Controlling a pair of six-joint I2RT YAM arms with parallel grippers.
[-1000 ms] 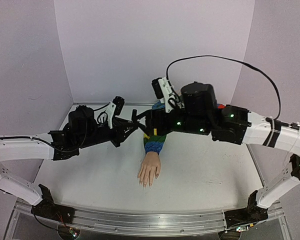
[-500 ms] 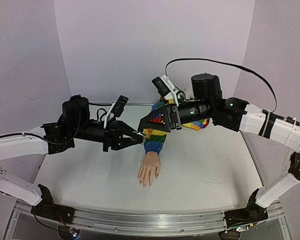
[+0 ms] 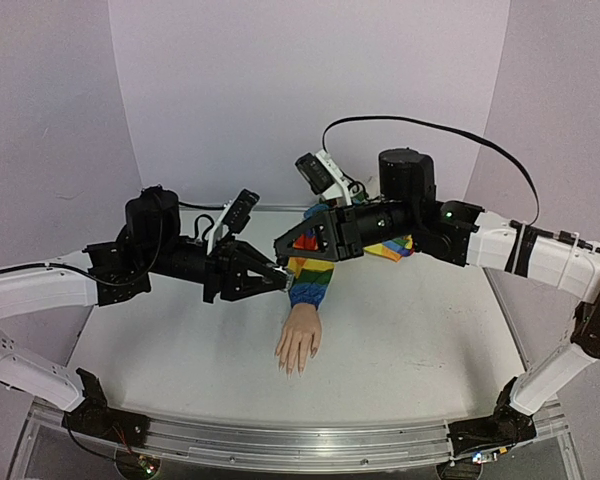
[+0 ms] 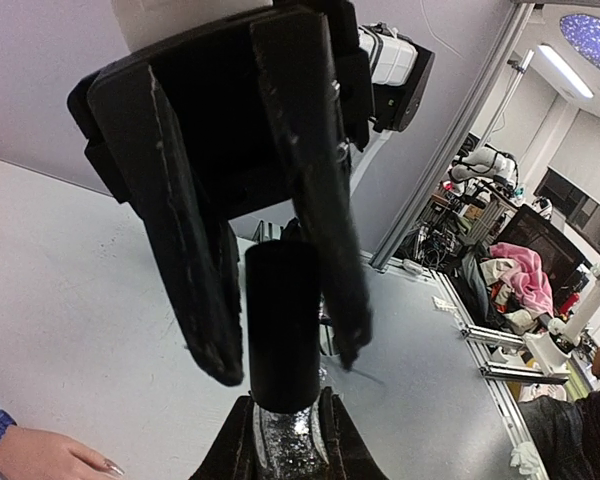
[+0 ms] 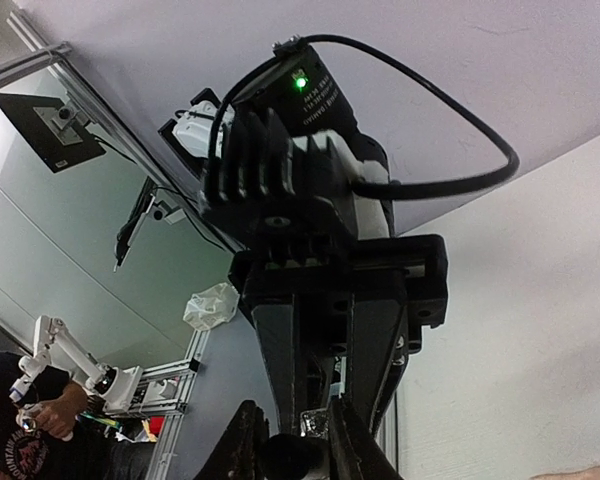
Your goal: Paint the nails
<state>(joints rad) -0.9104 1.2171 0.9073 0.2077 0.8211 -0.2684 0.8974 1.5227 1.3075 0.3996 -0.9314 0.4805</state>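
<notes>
No readable text, labels, brands or numbers anywhere.

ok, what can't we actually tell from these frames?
nails, painted or bare: too small in the top view; the left wrist view's bottom edge cuts off the mannequin hand.
right gripper touching the black cap or not: fingers flank it, contact unclear in both wrist views.
glittery bottle in the left gripper: in the top view, hidden between the two grippers.

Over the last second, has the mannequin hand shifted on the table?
No. In the top view the mannequin hand lies in the same spot as a second ago, its fingertips just as far from the front rail.
</notes>
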